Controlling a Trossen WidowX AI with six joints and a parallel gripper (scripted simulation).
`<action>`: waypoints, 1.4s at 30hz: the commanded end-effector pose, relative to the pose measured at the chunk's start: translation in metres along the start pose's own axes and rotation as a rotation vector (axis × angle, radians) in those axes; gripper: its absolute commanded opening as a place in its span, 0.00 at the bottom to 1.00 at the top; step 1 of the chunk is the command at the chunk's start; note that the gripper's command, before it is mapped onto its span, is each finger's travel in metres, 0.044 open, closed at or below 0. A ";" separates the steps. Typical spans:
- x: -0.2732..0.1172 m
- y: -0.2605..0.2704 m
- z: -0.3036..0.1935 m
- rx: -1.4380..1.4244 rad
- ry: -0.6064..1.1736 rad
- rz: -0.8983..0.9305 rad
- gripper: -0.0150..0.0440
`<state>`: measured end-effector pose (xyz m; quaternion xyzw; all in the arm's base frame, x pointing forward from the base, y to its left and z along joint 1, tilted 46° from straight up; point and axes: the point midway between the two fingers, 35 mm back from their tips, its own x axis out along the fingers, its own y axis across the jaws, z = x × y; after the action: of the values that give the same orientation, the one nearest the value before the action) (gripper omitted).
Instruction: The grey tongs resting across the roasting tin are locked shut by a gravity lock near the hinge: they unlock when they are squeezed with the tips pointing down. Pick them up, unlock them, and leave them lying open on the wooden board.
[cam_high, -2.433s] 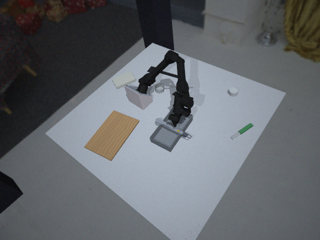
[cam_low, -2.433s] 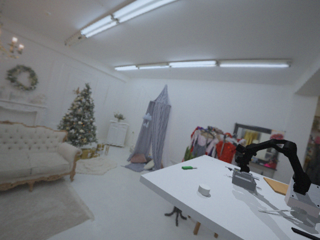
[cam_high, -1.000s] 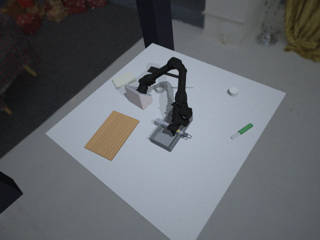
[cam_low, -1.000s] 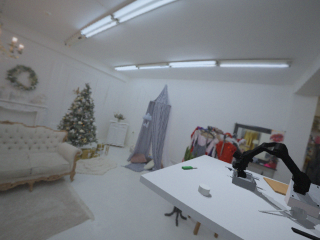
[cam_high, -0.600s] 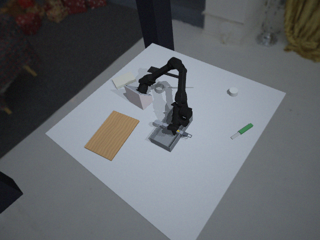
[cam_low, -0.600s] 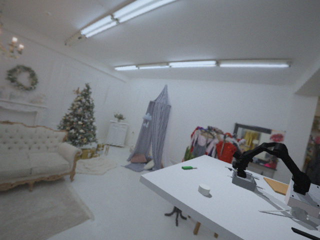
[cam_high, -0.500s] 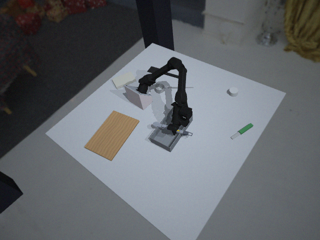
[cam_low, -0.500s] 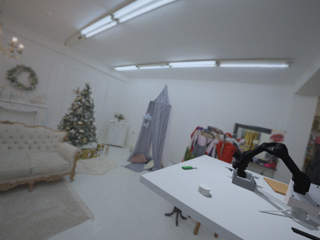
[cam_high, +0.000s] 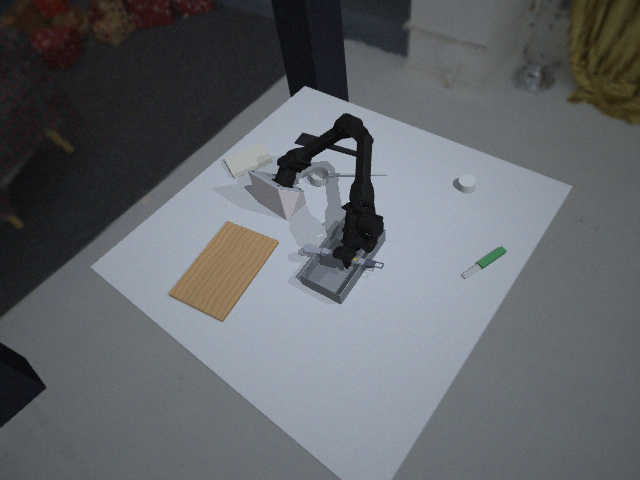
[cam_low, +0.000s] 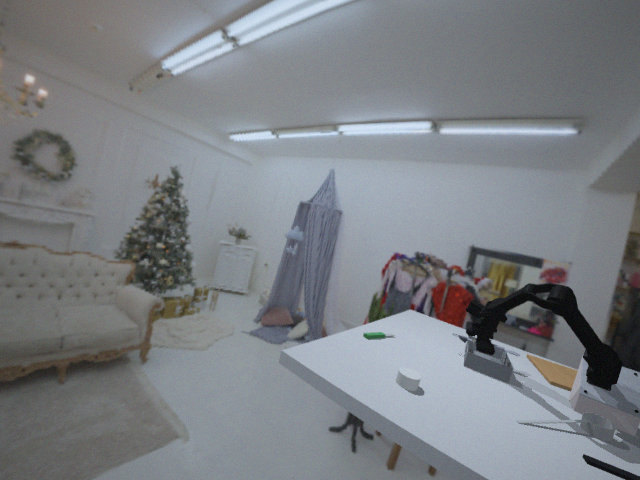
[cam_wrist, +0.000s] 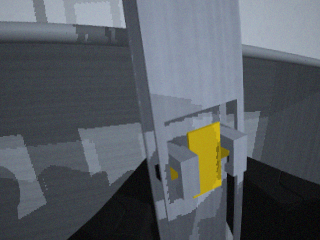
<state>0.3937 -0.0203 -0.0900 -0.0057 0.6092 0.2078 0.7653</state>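
Observation:
The grey tongs lie nearly level across the roasting tin, with the broad end towards the board and the wire loop past the tin's other side. My gripper points down over the tin and is shut on the tongs, one black finger on each side near the yellow part. The wrist view shows the yellow part between two small grey blocks. Whether the tongs touch the rims is unclear. The wooden board lies flat beside the tin, with nothing on it.
A green-handled tool and a white cylinder lie on the table's far side from the board. A small round pan with a thin handle, a cream block and a black flat-ended utensil lie near the arm's base.

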 end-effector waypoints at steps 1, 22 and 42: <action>-0.036 -0.024 0.006 0.001 -0.021 -0.018 0.00; -0.057 -0.036 0.004 0.032 0.001 0.064 0.00; -0.054 -0.035 0.008 0.170 0.043 0.363 0.00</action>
<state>0.4010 -0.0655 -0.0463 0.1464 0.6334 0.2810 0.7060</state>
